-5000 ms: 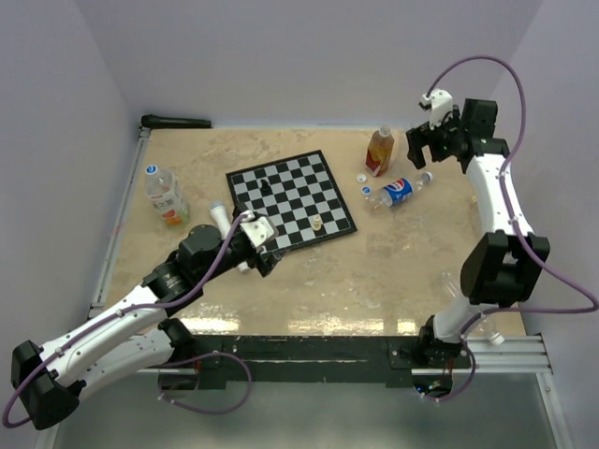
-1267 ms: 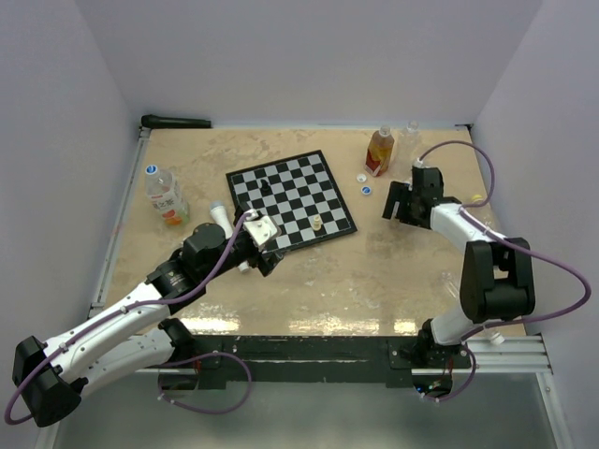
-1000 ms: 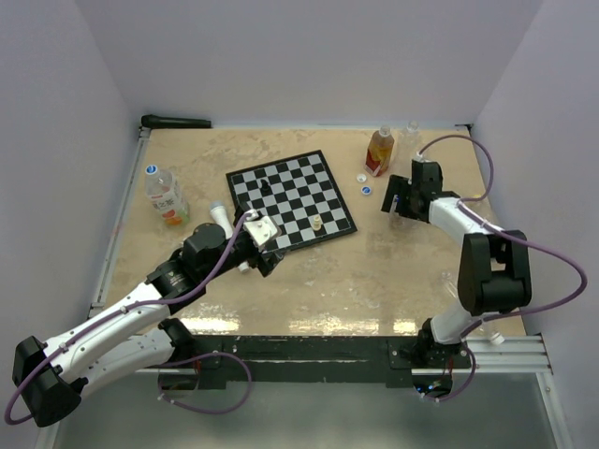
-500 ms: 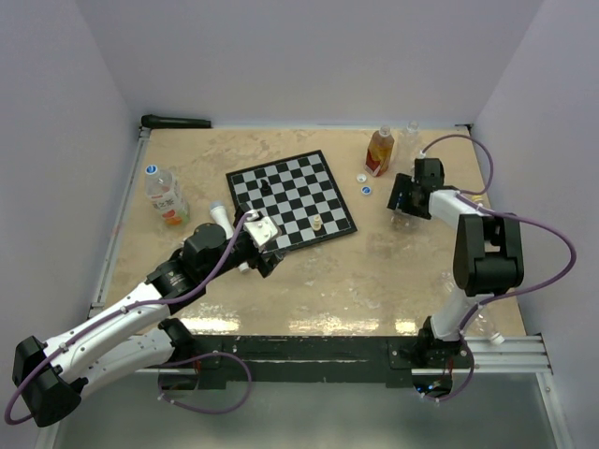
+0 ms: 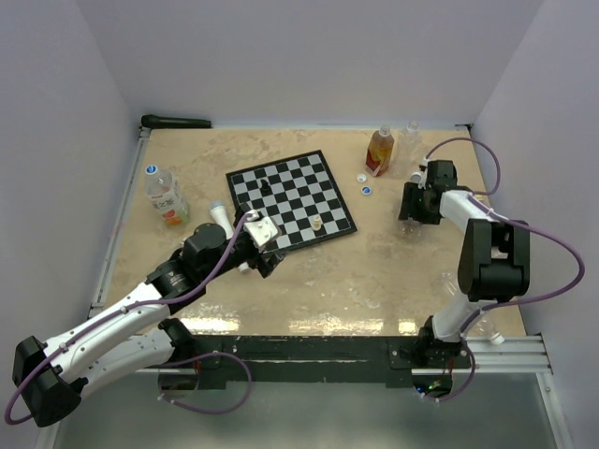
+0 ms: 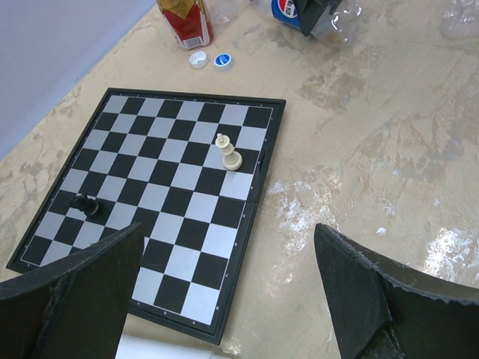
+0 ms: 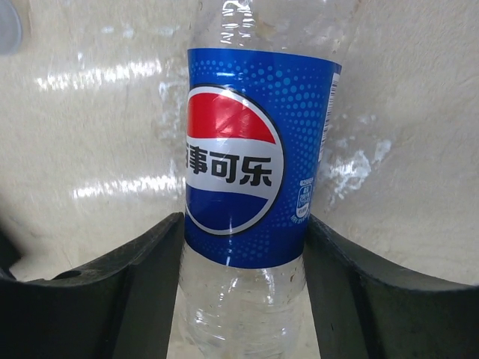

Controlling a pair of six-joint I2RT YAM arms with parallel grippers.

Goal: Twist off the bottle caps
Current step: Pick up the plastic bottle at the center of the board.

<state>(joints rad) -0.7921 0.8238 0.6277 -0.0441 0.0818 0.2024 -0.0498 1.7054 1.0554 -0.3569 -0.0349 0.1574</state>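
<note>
A clear Pepsi bottle (image 7: 243,172) with a blue label lies on the table, and my right gripper (image 7: 243,299) is closing around it, one finger at each side of the label. Its cap is out of view. From above, the right gripper (image 5: 412,204) covers most of this bottle. Two loose bottle caps, one white (image 5: 361,177) and one blue (image 5: 367,191), lie beside the orange bottle (image 5: 378,152). A capped bottle (image 5: 166,198) stands at the left. My left gripper (image 5: 262,245) hangs open over the chessboard's near edge, holding nothing.
The chessboard (image 5: 292,198) lies mid-table with a black piece (image 5: 266,186) and a cream piece (image 5: 318,223) on it. A white bottle (image 5: 220,217) lies beside the left gripper. A clear bottle (image 5: 410,131) stands at the back.
The right gripper's fingers are closing around the Pepsi bottle while its wrist came down. The left arm has not moved.
</note>
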